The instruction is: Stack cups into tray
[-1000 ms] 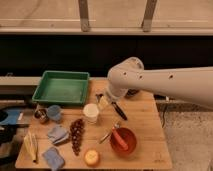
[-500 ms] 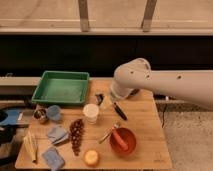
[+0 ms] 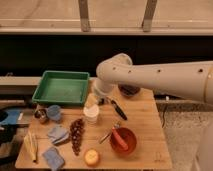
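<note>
Arm swung slightly left since the earlier frame; gripper (image 3: 95,100) now just beyond the white cup (image 3: 91,115) at frame centre, fingers spread wide, holding nothing. White cup unmoved on table (image 3: 145,120). Blue cup (image 3: 54,112) and metal cup (image 3: 41,116) touching at left, just below tray (image 3: 60,90) lower left

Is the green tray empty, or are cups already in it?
Empty: tray shows bare green floor; white cup stands on the table, gripper just beyond it.
</note>
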`<action>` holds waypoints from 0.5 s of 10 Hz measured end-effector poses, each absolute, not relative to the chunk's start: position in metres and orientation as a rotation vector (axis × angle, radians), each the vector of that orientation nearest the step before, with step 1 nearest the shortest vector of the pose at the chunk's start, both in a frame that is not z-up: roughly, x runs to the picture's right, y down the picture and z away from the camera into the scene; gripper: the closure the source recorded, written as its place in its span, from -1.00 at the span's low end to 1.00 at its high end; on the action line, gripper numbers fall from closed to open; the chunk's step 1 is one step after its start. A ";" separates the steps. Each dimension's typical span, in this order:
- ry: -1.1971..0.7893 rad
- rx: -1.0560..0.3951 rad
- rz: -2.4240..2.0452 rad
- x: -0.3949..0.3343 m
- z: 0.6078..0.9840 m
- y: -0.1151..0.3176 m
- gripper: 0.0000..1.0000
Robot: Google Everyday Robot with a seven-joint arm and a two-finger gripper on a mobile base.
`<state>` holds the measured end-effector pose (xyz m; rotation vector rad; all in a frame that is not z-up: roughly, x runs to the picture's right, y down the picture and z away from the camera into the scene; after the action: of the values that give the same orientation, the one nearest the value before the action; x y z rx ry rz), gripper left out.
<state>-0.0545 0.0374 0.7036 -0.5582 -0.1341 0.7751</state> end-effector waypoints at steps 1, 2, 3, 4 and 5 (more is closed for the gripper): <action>-0.166 -0.565 0.706 -0.091 0.701 0.035 -0.52; -0.186 -0.575 0.660 -0.115 0.698 0.037 -0.52; -0.207 -0.584 0.612 -0.139 0.691 0.042 -0.52; -0.235 -0.589 0.544 -0.166 0.679 0.051 -0.52; -0.241 -0.591 0.528 -0.172 0.676 0.054 -0.52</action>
<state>-0.1721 0.0538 0.6760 -0.5907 -0.2409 0.5282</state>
